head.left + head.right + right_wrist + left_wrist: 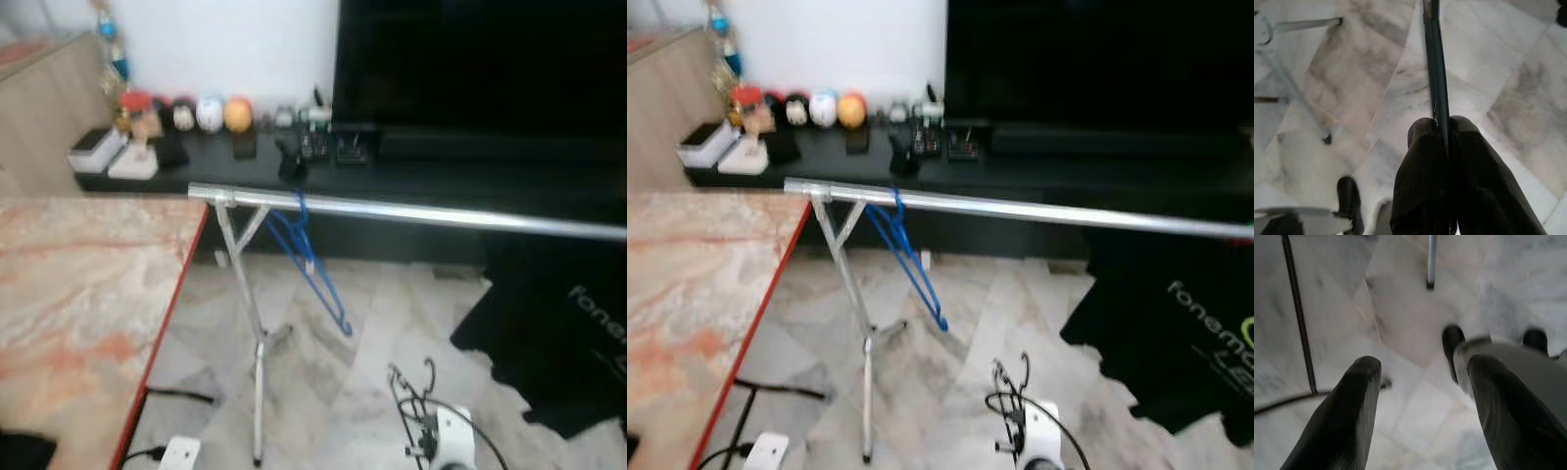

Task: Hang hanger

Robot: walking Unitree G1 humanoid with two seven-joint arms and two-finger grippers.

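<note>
A silver rail (392,210) of a clothes rack crosses in front of me, on thin metal legs (253,333). A blue hanger (312,259) hangs from the rail near its left end, tilted. In the right wrist view my right gripper (1442,125) is shut on a thin dark hanger bar (1434,58), which runs away from the fingers over the marble floor. My left gripper (1425,367) is open above the floor with nothing between its fingers. A white arm part with black wires (431,421) shows at the bottom of the eye views.
A marble-topped table with a red edge (78,294) stands at my left. A black garment (558,333) hangs under the rail's right part. Behind are a large dark TV (470,59) and a low black shelf with toys (211,113). A white part of my left arm with a black cable is above the floor.
</note>
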